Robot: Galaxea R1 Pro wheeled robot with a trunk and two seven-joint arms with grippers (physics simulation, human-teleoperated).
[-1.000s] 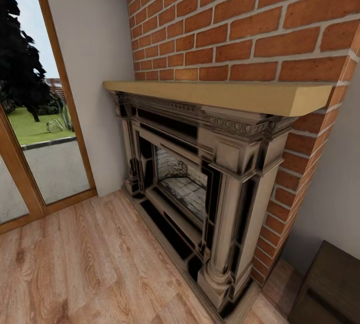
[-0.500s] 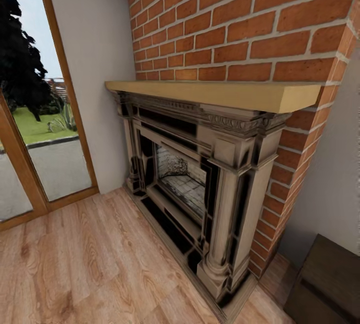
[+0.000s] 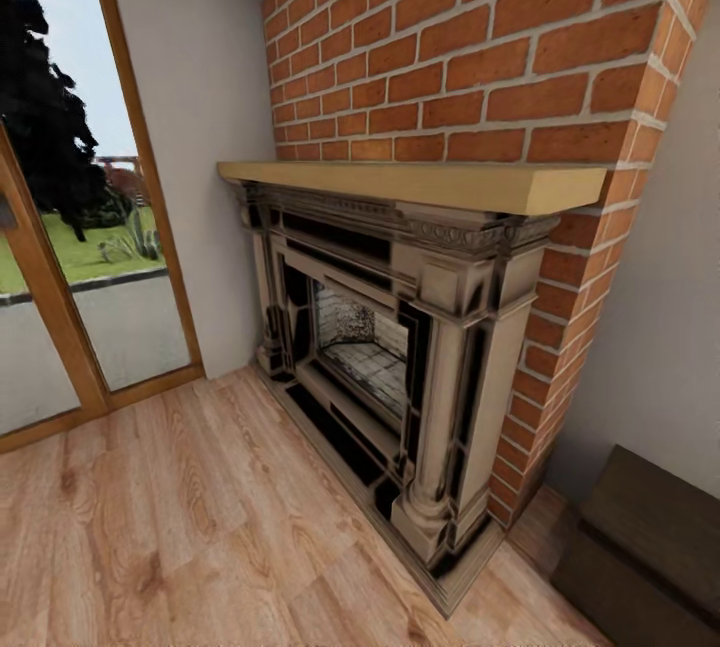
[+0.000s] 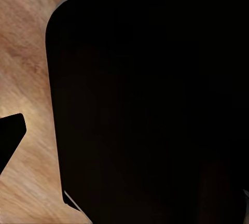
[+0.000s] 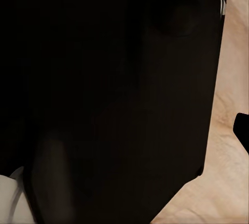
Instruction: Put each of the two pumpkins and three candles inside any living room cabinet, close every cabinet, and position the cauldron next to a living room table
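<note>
1. Checking both wrist views, I get a black rounded panel over wood floor (image 4: 21, 58); I cannot tell whether either gripper is spread or closed, or carrying anything
2. Ahead, my head view shows the ornate fireplace surround (image 3: 400, 327) under a pale mantel shelf (image 3: 420, 185) and a brick chimney (image 3: 480, 47), with a glass door (image 3: 70, 257) at left
3. A dark-brown cabinet (image 3: 650, 527) corner sits at lower right; pumpkins, candles and cauldron aren't in sight
4. Risk: driving on blind, I could clip the surround's plinth
</note>
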